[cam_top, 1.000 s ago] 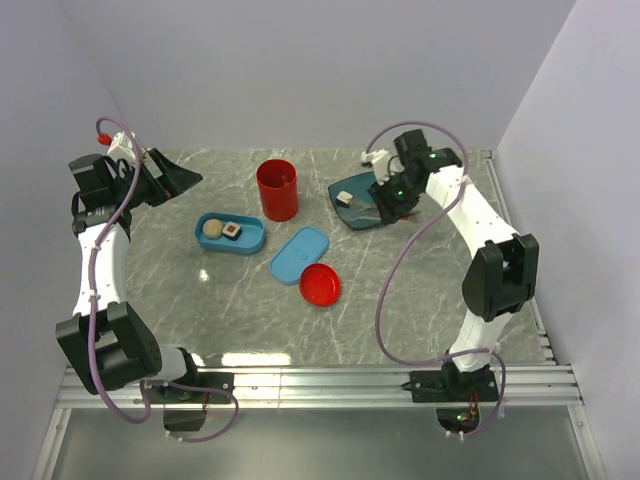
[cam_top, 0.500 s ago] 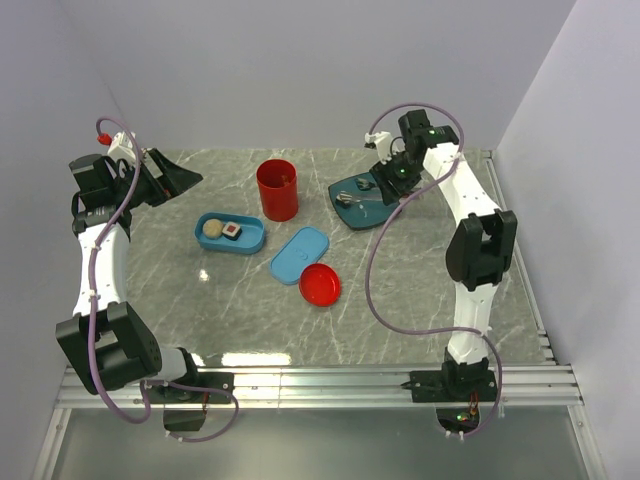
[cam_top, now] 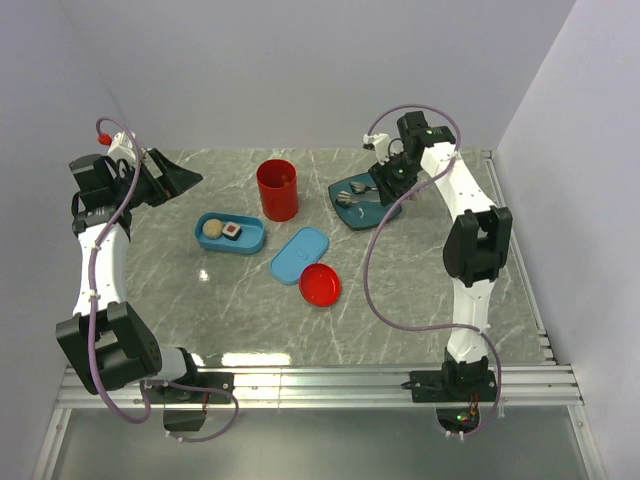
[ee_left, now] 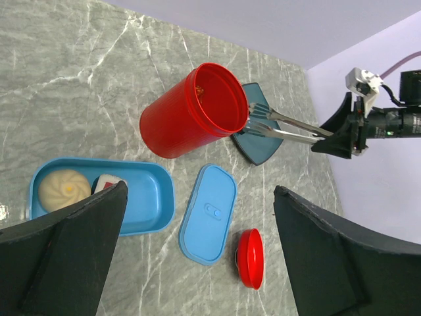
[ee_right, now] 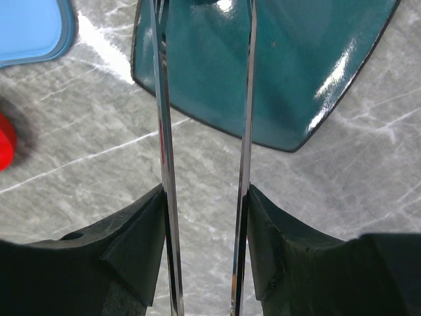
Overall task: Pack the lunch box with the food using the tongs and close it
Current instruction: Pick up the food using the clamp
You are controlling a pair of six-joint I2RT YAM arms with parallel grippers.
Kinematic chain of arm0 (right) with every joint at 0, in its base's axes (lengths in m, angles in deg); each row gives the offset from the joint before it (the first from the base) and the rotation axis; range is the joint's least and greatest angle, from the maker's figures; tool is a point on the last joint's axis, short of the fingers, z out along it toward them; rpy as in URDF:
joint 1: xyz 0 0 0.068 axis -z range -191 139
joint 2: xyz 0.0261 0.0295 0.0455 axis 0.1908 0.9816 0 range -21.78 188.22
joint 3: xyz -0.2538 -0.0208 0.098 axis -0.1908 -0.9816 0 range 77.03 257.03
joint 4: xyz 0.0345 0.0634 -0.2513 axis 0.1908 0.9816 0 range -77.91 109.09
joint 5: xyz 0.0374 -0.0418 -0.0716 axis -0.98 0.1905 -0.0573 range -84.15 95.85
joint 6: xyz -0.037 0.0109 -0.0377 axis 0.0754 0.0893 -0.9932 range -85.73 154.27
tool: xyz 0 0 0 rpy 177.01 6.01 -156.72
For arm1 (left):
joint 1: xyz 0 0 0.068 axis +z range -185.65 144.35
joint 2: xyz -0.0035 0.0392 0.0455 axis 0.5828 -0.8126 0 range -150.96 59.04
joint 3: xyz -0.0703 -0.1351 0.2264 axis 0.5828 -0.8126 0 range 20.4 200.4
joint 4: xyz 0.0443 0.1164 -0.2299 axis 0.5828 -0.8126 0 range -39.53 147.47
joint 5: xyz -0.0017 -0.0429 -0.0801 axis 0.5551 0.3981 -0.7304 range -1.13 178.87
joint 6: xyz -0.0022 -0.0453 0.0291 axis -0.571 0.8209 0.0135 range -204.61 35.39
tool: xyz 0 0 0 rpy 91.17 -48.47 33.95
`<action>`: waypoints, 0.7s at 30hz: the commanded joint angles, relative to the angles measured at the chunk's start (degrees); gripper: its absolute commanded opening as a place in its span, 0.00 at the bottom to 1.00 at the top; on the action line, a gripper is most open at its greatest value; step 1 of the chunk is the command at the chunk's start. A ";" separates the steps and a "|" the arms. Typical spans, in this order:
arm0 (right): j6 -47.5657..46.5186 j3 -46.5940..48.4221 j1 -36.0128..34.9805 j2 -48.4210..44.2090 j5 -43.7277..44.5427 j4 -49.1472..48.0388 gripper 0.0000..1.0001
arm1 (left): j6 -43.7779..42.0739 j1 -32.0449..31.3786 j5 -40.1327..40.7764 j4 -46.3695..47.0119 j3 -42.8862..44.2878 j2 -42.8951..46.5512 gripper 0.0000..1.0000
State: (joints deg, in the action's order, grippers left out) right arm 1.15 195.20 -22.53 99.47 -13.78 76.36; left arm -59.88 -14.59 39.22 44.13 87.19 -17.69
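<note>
From the top view, my right end effector (cam_top: 385, 182) sits at the upper right, and its fingers are too small to read here. The tongs (cam_top: 358, 196) reach out of it, long axis running left and slightly down, tips over the teal plate (cam_top: 372, 216); I cannot tell whether the tips touch the plate or carry anything. My left end effector (cam_top: 186, 179) hangs at the upper left, holding nothing. The lunch box (cam_top: 252, 241) lies uncovered at centre left on the worktop (cam_top: 200, 290), with a beige ball (cam_top: 212, 229) and a roll (cam_top: 232, 232) inside; its lid (cam_top: 300, 255) lies apart, right of it.

In the left wrist view, my left end effector (ee_left: 200, 189) is spread wide and empty, with both fingers (ee_left: 72, 257) cut off by the lower edge. The lunch box (ee_left: 151, 197) is at the lower left, and a red cup (ee_left: 191, 112) hides part of the plate (ee_left: 260, 146); the tongs (ee_left: 289, 128) point left from the right end effector (ee_left: 342, 128).

In the right wrist view, my right end effector (ee_right: 205, 194) is half squeezed on the tongs (ee_right: 161, 131), one pad against each arm. The arms run straight up the frame, apart; the tips are cut off at the top and the joined end is hidden below.
</note>
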 commanded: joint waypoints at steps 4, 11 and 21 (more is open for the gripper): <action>0.08 3.56 0.37 1.79 -0.40 -1.43 0.54 | -0.39 0.30 -0.19 0.78 1.42 -0.17 0.99; 0.52 4.52 0.28 2.94 -0.49 -1.96 0.52 | -0.47 0.39 -0.36 0.69 1.60 -0.35 0.99; 0.34 4.97 0.02 3.20 -0.84 -1.52 0.41 | -0.12 0.39 -0.62 0.86 1.77 -0.70 0.99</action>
State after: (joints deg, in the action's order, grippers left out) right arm 1.56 197.23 -22.53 102.35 -13.83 75.86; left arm -59.88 -14.46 39.22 44.09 87.19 -17.84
